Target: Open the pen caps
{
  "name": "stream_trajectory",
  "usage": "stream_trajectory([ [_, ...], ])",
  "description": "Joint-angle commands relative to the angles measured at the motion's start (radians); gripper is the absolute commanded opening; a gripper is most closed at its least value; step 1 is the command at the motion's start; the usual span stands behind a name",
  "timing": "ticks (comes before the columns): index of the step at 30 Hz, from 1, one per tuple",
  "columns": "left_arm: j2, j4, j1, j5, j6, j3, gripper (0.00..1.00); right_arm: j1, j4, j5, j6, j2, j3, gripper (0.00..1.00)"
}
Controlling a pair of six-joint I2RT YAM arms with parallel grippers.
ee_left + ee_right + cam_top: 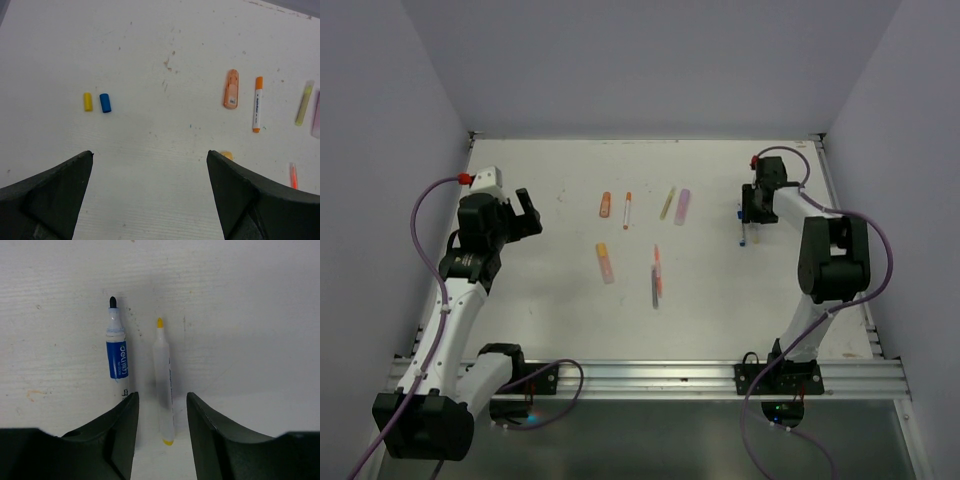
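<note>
Two loose pen caps, one yellow (88, 101) and one blue (105, 103), lie side by side on the white table ahead of my left gripper (150, 152). That gripper (527, 213) is wide open and holds nothing. Under my right gripper (162, 396) lie two uncapped pens: a blue-labelled marker (116, 352) and a slim white marker with a yellow tip (164, 380). The white marker rests on the table between the parted fingers, with a gap on each side. From above, my right gripper (747, 218) hangs over these pens (744, 238) at the right.
Mid-table lie capped pens: an orange highlighter (231, 89), a white marker with an orange cap (257, 104), a yellow-green pen (303, 102), a lilac highlighter (682, 206), a yellow-pink highlighter (606, 263) and slim pens (657, 275). Walls enclose the table's back and sides.
</note>
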Motion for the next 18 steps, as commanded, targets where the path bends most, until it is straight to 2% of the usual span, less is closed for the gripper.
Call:
stream_trajectory([
  [1, 0.003, 0.045, -0.006, -0.005, 0.022, -0.005, 0.99, -0.001, -0.014, 0.013, 0.036, -0.123, 0.035, 0.49],
  [3, 0.006, 0.047, -0.006, 0.001, 0.022, -0.005, 0.99, 0.008, -0.02, 0.01, 0.061, -0.167, 0.049, 0.58],
  [5, 0.009, 0.048, -0.006, 0.004, 0.022, -0.006, 0.99, 0.025, -0.011, 0.005, 0.097, -0.207, 0.051, 0.62],
  [6, 0.011, 0.048, -0.006, 0.006, 0.021, -0.005, 0.99, 0.061, 0.006, 0.01, 0.11, -0.216, 0.051, 0.65],
  [7, 0.011, 0.048, -0.006, 0.006, 0.021, -0.006, 0.99, 0.086, 0.012, 0.022, 0.133, -0.221, 0.054, 0.73],
  [9, 0.017, 0.048, -0.006, 0.007, 0.019, -0.006, 1.0, 0.172, 0.018, 0.068, 0.159, -0.203, 0.081, 0.78],
  [10, 0.019, 0.048, -0.006, 0.007, 0.019, -0.006, 1.0, 0.201, 0.018, 0.125, 0.177, -0.187, 0.095, 0.85],
  [13, 0.022, 0.055, -0.006, 0.013, 0.019, -0.012, 1.0, 0.281, 0.02, 0.168, 0.274, -0.1, 0.159, 0.88],
  [18, 0.025, 0.056, -0.006, 0.003, 0.018, -0.014, 1.0, 0.358, 0.024, 0.202, 0.341, 0.029, 0.262, 0.84],
])
